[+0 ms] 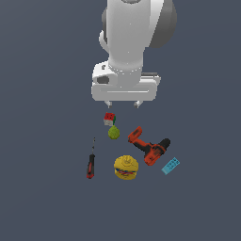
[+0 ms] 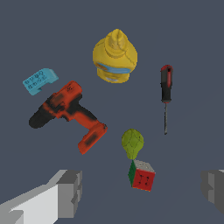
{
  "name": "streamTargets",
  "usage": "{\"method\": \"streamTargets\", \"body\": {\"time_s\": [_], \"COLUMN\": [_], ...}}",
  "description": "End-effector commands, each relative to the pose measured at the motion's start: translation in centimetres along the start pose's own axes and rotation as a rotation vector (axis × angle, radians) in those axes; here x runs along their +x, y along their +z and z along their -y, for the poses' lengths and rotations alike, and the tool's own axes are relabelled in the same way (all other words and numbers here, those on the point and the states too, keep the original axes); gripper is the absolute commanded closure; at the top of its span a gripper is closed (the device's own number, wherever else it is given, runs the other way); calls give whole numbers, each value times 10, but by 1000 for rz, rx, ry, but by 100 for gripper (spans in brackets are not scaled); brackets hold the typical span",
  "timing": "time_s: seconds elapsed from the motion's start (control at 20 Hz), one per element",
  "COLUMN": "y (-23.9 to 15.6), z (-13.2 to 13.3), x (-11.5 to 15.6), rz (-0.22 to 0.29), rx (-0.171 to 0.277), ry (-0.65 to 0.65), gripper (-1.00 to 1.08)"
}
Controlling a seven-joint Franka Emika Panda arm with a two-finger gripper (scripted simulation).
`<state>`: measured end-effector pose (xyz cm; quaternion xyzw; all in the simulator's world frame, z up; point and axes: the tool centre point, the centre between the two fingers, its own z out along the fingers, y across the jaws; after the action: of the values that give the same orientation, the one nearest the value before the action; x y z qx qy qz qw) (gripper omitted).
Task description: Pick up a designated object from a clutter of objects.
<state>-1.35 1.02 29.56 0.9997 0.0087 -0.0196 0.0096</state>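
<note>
Clutter lies loose on a dark grey counter (image 1: pixel 42 197), with the pincer (image 1: pixel 123 103) hanging above it, fingers spread wide apart and nothing between them. In the wrist view the two fingers (image 2: pixel 65 192) sit at opposite edges with a broad gap, and the cube (image 2: pixel 142 175) shows in that gap.

In the exterior view the screwdriver (image 1: pixel 91 161) lies toward the exterior view's left, apart from everything else. Its red-and-black handle is at the near end and its thin dark shaft points away toward the arm. Nothing touches it, and the pincer is well apart from it, over the cube end of the group.

The cube (image 1: pixel 109 119), with red, green and white faces, lies just below the pincer tips in the exterior view. The green pear (image 1: pixel 114 132) is just beside it; whether they touch I cannot tell. The red-orange drill (image 1: pixel 149 146) lies on its side toward the exterior view's right, with a black chuck end. A light-blue flat piece (image 1: pixel 170 165) lies near the drill, further to the exterior view's right. The yellow bottle sits between screwdriver and drill, nearer the camera than the pear.

The wrist view shows the screwdriver (image 2: pixel 166 94) lying straight, handle away from the cube, beside the bottle (image 2: pixel 115 57) and clear of the pear (image 2: pixel 132 143) and drill (image 2: pixel 68 113).
</note>
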Motion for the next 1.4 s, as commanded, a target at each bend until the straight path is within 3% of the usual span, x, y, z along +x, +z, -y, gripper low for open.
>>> {"method": "streamTargets", "body": {"time_s": [0.0,0.75,1.35], "y": [0,1,47], "z": [0,12,-19], "x": [0,8,37], "rz": [0,-8,-13], "rx": [0,-26,-1], "ry": [0,-64,-64], "gripper": [-92,-92,-92]}}
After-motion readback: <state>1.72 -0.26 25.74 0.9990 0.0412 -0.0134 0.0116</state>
